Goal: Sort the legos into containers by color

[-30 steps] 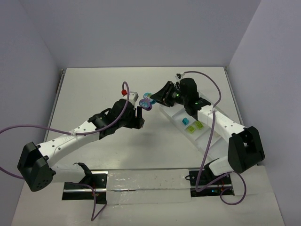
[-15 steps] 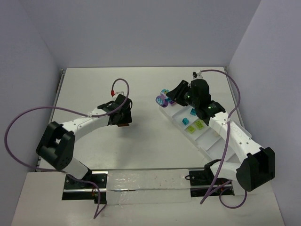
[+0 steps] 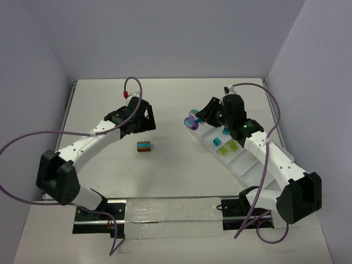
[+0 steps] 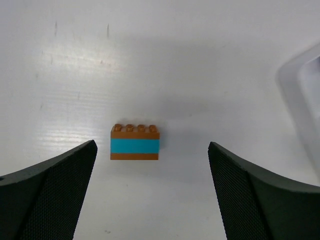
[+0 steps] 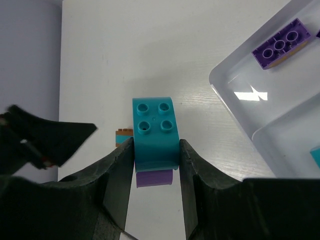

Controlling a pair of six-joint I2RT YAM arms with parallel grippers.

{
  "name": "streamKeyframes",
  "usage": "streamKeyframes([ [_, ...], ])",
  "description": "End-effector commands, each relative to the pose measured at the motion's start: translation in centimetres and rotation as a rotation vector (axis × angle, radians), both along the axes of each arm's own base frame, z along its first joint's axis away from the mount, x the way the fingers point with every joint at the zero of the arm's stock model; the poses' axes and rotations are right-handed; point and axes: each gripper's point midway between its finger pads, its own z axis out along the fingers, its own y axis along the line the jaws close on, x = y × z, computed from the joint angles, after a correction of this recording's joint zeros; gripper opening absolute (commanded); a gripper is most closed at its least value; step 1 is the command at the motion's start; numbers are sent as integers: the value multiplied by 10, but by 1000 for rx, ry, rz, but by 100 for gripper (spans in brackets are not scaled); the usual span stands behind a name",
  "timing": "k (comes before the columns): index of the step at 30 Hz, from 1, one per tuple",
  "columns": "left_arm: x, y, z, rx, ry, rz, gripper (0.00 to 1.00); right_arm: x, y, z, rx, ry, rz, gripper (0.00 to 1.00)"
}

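Note:
An orange-brown and teal lego clump (image 3: 145,147) lies on the table; in the left wrist view it (image 4: 135,142) sits ahead of my fingers, apart from them. My left gripper (image 3: 142,124) (image 4: 150,200) is open and empty above it. My right gripper (image 3: 196,117) (image 5: 155,152) is shut on a teal lego (image 5: 154,131) stacked on a purple one (image 5: 154,177), held above the table beside the far end of the white tray (image 3: 247,168) (image 5: 235,107). The tray's compartments hold a purple lego (image 5: 280,46), two teal legos (image 3: 225,131) and two lime green legos (image 3: 226,144).
The tray runs diagonally along the right side of the table, under my right arm. Its corner (image 4: 302,95) shows at the right edge of the left wrist view. Purple cables loop over both arms.
My left gripper has let go of the orange-brown and teal clump, left it on the table and drawn back toward the far left. My right gripper still holds the teal and purple stack by the tray's end.

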Motion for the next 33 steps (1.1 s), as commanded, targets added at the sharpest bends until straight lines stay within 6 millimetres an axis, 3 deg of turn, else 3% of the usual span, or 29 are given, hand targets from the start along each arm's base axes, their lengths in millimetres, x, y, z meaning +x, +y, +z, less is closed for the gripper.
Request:
streamKeyframes([
  [1,14,-7,83,-149,-180,-50,99,-1,6,28,44,-79,45,0],
  [2,13,-11,95,-201,-207,-73,99,-2,9,29,55,-81,60,0],
  [7,-14,-78,133,-592,-315,-417,96,-13,35,46,180,-119,222,0],
  [10,-28,-91,127,-683,-319,-520,96,-23,52,51,256,-116,331,0],
  [13,-35,-103,134,-763,-344,-603,96,-30,64,57,309,-128,422,0],
  [22,-74,-120,144,-916,-327,-822,96,-36,72,59,339,-132,498,0],
  [33,-79,-135,137,-1030,-261,-900,80,-46,81,63,385,-131,590,0],
])
